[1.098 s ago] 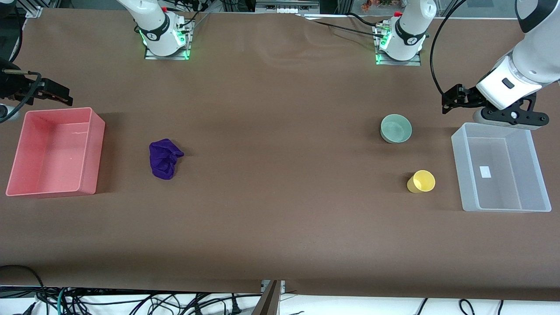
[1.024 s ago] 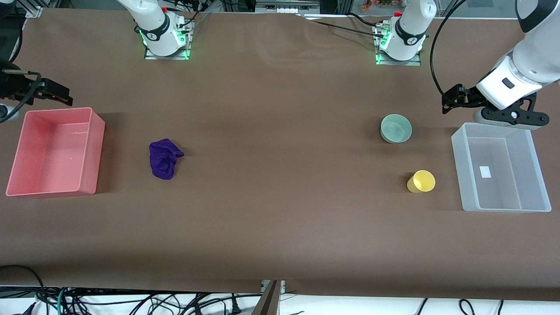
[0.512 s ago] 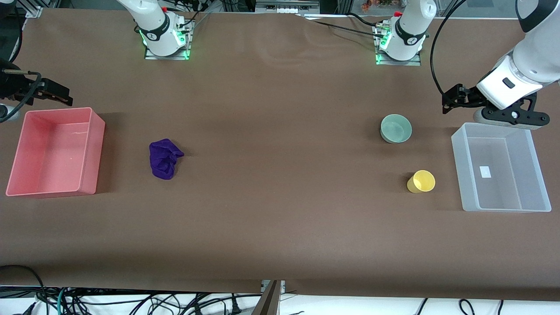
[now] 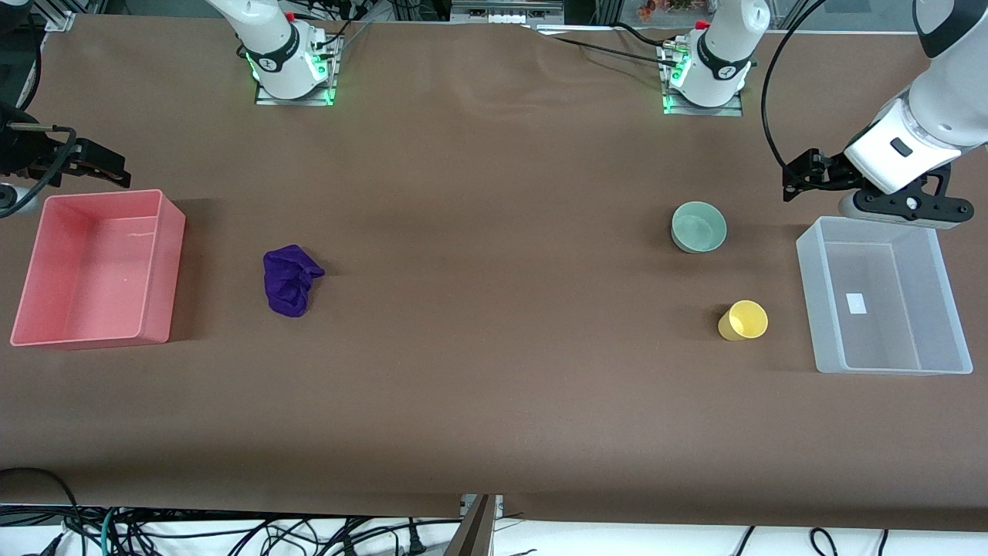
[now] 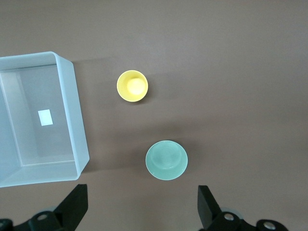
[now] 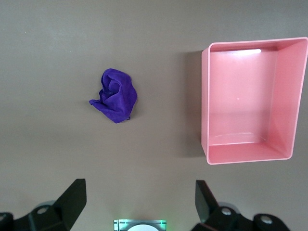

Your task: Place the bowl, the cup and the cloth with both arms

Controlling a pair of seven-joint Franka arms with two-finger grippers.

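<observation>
- Jaws of the left gripper (image 5: 139, 211) are spread wide and empty; the gripper is held in the air over the tabletop (image 4: 494, 386) at the left arm's end, above the farther rim of the clear bin (image 4: 884, 297).
- Jaws of the right gripper (image 6: 139, 207) are likewise spread and empty, held above the tabletop beside the farther end of the pink bin (image 4: 96, 266).
- The pale green bowl (image 4: 698, 226) is seen upright on the tabletop, near the clear bin.
- The yellow cup (image 4: 744, 320) is seen upright, nearer the front camera than the bowl, beside the clear bin.
- The purple cloth (image 4: 291, 279) lies bunched near the pink bin.
</observation>
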